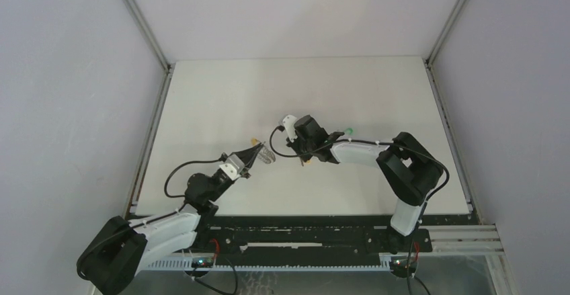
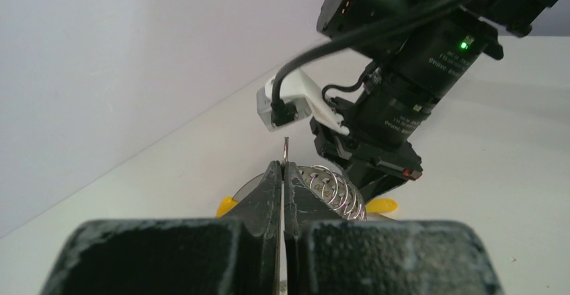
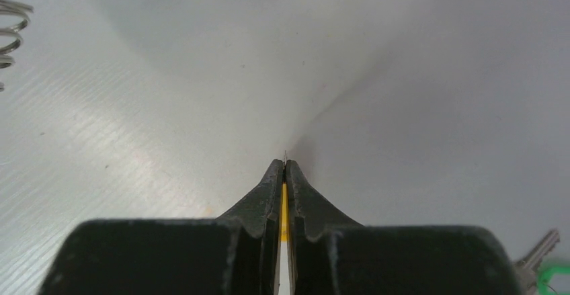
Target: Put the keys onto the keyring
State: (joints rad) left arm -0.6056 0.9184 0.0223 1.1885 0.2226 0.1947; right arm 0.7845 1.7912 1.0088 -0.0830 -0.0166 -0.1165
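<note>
Keyring (image 2: 333, 191) in left gripper (image 2: 283, 169), orange key (image 3: 283, 207) in right gripper (image 3: 284, 165), at table (image 1: 222, 100) centre.

Overhead view, two close wrist views

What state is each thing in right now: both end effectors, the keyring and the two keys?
left end effector: shut on the keyring.
keyring: clamped in the left end effector, no key threaded on it.
right end effector: shut on the orange key.
orange key: pinched in the right end effector, not on the keyring.
green key: lying loose on the table, beside the right arm.
</note>
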